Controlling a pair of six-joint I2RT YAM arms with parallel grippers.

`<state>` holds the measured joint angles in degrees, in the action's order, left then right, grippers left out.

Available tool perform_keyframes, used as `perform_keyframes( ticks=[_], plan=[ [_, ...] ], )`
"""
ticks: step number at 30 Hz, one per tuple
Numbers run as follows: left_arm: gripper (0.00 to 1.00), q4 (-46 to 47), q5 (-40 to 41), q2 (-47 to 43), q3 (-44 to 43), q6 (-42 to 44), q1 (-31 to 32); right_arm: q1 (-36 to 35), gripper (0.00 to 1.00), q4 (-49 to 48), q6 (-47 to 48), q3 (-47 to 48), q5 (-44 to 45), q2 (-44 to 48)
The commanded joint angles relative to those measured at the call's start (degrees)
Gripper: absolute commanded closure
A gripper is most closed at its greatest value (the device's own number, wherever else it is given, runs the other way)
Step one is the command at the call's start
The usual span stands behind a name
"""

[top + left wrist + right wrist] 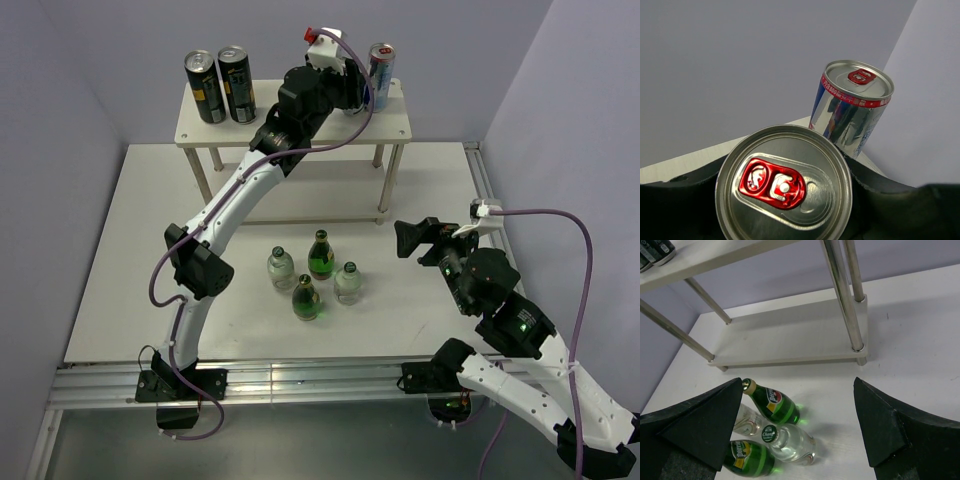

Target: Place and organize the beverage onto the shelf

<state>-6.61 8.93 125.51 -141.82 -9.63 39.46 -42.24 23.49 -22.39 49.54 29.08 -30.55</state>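
Left claw (351, 88) grips a glossy cylindrical metal can (784, 200) with red tab (772, 183).

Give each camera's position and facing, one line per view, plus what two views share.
Top external: above and behind the bases, looking down on the table, shelf, left arm and right arm.
Left wrist: up at the shelf top, looking down on the silver can between the left fingers, a red-banded can beyond.
Right wrist: high over the table, facing the shelf's lower board and the bottles; the right fingers, open, at the bottom corners.
Shared: the bottles, in top and right wrist views.
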Motion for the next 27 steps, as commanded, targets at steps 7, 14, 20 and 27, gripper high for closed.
perform_keyframes(
  ticks=[7, 14, 20, 27],
  plan=[
    [0.91, -0.9, 0.8, -3.3, -2.2, 1.5, 0.0, -0.3, 0.02, -2.0, -0.4, -0.1, 0.1, -0.4],
    [1.0, -4.8, 2.1, -8.3, -0.8, 2.9, 0.1, -0.3, 0.02, -2.0, -0.5, -0.2, 0.0, 0.0],
    [0.99, -7.1, 1.6, -8.9, -1.4, 4.1, 0.3, -0.3, 0.02, -2.6, -0.5, -0.8, -0.3, 0.2],
    [0.7, -8.9, -0.8, -6.7, -3.6, 4.4, 0.3, -0.2, 0.02, -2.7, -0.5, -0.8, -0.3, 0.1]
  ],
)
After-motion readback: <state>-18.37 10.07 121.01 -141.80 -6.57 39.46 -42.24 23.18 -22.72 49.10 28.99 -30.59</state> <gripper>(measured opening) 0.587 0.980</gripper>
